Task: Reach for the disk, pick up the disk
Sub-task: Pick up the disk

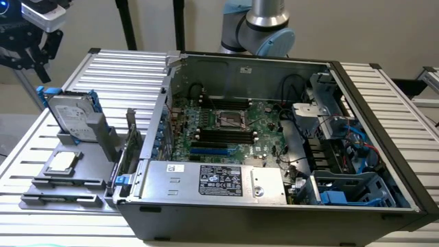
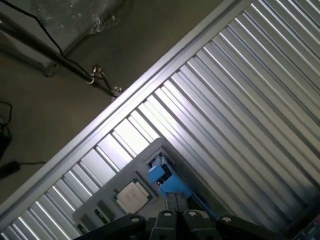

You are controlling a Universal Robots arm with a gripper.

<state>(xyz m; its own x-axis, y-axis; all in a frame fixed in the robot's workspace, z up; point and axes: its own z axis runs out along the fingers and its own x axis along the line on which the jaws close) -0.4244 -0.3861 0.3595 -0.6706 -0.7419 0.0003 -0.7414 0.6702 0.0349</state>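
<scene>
The disk stands upright in a grey holder at the exterior view's left, its white label facing the camera and blue rails along its edges. My gripper hangs above and behind it, close to it, in the upper corner of the exterior view's left. In the wrist view the disk's blue rail shows edge-on just past my gripper, whose dark fingers lie together with nothing between them.
A small square silver chip rests in a grey tray beside the disk. The open computer case with its labelled power supply takes the middle of the ribbed metal table. A tripod leg stands beyond the table edge.
</scene>
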